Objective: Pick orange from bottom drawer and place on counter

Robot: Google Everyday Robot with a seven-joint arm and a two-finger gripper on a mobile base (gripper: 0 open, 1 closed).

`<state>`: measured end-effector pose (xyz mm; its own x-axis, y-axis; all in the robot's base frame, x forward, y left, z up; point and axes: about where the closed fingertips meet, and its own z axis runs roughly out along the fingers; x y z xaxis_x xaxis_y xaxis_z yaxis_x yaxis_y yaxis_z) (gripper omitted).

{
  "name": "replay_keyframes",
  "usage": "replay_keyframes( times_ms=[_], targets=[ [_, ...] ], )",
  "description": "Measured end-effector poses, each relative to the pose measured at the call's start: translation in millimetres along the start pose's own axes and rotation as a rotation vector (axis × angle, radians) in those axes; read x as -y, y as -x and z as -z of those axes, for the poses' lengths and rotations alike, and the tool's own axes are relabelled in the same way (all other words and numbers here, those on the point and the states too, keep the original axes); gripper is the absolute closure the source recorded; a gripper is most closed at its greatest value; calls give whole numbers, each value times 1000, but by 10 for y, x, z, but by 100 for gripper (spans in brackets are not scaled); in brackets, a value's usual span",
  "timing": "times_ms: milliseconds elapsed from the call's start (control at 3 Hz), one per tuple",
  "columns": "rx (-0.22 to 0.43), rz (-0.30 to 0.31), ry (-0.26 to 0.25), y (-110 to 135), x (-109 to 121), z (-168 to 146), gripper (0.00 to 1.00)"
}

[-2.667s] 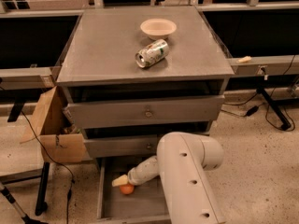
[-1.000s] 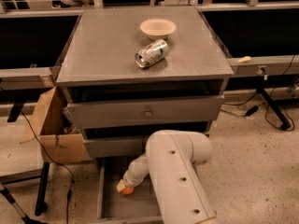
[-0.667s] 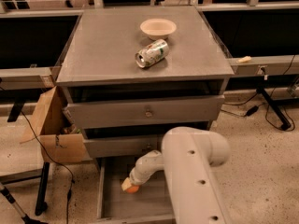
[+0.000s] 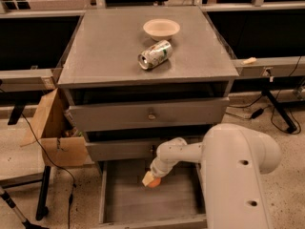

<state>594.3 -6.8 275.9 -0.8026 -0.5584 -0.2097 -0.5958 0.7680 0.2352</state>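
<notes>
Grey counter [image 4: 102,56] carries a pale bowl [image 4: 161,29] and a tipped can [image 4: 155,54]; tool [image 4: 150,179] grips the orange [image 4: 154,183] over the bottom drawer [image 4: 143,205]

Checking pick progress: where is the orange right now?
In the camera view, the orange is at the gripper, over the open bottom drawer, just below the middle drawer.

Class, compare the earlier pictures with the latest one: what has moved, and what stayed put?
The gripper, shut on the orange, has moved right in the bottom drawer, taking the fruit with it; the arm swung right. The can and bowl on the counter have not moved, and the drawer is still open.
</notes>
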Motion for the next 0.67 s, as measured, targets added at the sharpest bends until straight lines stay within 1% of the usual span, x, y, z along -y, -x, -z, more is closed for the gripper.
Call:
replay_keyframes(
  times_ms=[333, 667],
  targets=[
    [-53, 89, -49, -107, 270, 727, 100],
    [-120, 128, -123, -239, 442, 1476, 100]
  ],
)
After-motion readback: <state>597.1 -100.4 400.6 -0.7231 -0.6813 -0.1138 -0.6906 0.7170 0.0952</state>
